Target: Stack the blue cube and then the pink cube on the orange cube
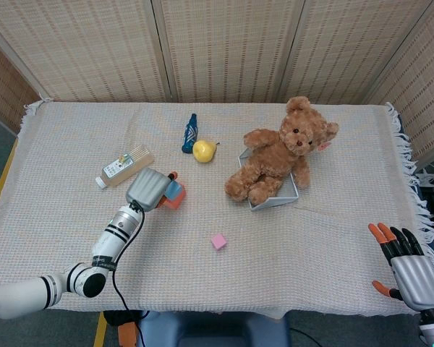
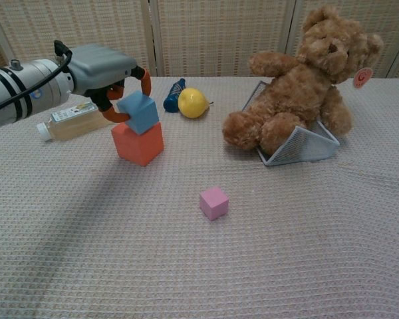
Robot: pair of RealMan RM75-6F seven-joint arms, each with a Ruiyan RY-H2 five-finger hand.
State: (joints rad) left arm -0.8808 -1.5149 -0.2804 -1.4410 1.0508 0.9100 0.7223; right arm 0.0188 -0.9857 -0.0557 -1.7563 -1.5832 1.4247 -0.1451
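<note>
Tablecloth (image 1: 72,130): three cubes, one bear (image 1: 278,148).

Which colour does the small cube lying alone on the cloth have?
The small cube is pink, clearest in the chest view.

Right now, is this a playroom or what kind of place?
Probably a robot practice table, not a playroom: a woven cloth covers it, folding screens stand behind, and the left hand holds the blue cube over the orange cube.

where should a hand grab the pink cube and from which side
Pinch the pink cube across two opposite upright faces, coming from above. It sits flat and alone on the cloth, turned a little, so the fingers should probably rotate to match its faces. It is small, so fingertips suit it better than a full grasp.
</note>
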